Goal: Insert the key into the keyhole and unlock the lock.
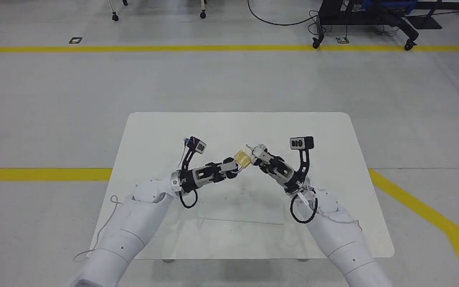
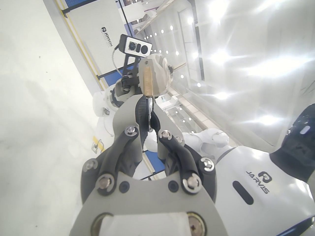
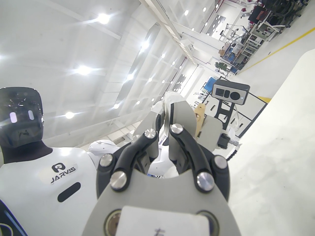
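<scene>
Both arms meet above the middle of the white table [image 1: 301, 129]. A brass padlock [image 1: 242, 158] hangs between them, off the table. My right gripper [image 1: 256, 153], its fingertips wrapped in white tape, is shut on the key. My left gripper [image 2: 149, 114] is shut on the padlock's silver shackle [image 2: 150, 109]. The key's blade points clear of the padlock and its tip is in view. From the right wrist, a sliver of the tan padlock [image 3: 199, 114] shows past my right gripper [image 3: 169, 110], with the left gripper's finger [image 3: 212, 126] behind it.
The table [image 2: 37, 87] lies bare beneath both arms. Yellow floor lines [image 1: 215, 49] run beyond and beside it, and wheeled equipment [image 1: 366, 18] stands on the floor at the far right.
</scene>
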Robot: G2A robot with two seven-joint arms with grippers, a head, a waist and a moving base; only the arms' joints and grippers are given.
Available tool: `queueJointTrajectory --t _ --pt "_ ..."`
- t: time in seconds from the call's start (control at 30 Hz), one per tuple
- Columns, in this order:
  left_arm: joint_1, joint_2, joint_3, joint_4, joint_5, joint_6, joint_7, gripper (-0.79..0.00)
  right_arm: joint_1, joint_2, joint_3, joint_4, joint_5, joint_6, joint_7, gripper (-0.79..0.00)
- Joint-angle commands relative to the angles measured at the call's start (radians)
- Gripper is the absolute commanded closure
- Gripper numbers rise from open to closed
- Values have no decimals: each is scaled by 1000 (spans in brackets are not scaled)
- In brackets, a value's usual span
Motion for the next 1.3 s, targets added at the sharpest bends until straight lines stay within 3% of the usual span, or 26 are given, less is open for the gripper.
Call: queueJointTrajectory --t 0.0,0.23,0.57,1.27 --pt "2 2 -4 -6 46 -29 27 0 -5 3 16 -5 12 1 2 0" --pt "31 14 -40 -73 156 -168 118 0 -21 14 95 25 26 32 -60 0" --pt "85 38 -38 -200 424 -339 288 0 -32 3 64 1 -53 100 -118 0" --pt "111 46 -48 -247 760 -300 493 0 -78 -17 36 -68 113 228 16 0"
